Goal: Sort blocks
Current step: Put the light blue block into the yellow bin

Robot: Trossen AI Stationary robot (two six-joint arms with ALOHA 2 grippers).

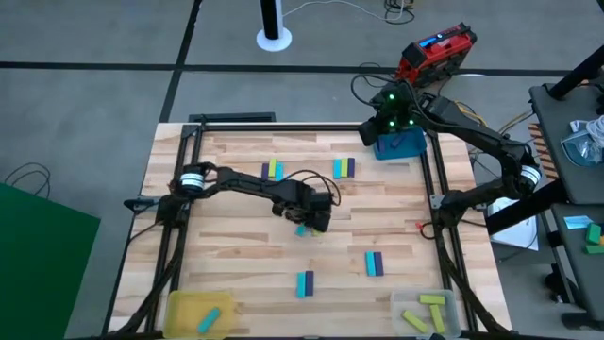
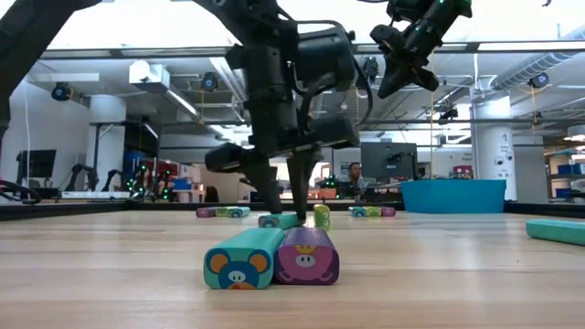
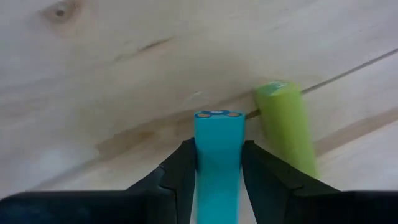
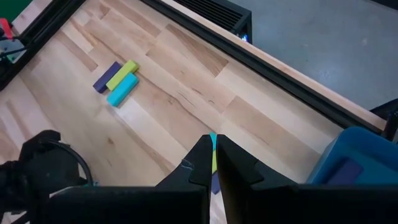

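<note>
My left gripper (image 1: 307, 224) is down at the table's middle, shut on a cyan block (image 3: 217, 140). Close beside that block lies a yellow-green block (image 3: 286, 124), which no gripper touches. Other blocks lie flat in small groups: two of cyan, yellow-green and purple (image 1: 344, 168), and two of cyan and purple (image 1: 305, 283). My right gripper (image 1: 389, 127) hangs high at the far right, beside the blue tray (image 1: 408, 146). Its fingers are together with nothing between them. My left gripper pinches the cyan block's two long sides (image 3: 198, 155) between its two fingers, which come from above and point down. One short end of the block (image 3: 217, 116) sticks out past the fingertips. In the low view the block (image 2: 279, 220) lies on the table.
A yellow tray (image 1: 193, 307) with a cyan block stands at the near left corner. A clear tray (image 1: 401, 304) with yellow-green blocks is at the near right. A purple block lies in the blue tray (image 4: 364, 149). A dark frame rims the table.
</note>
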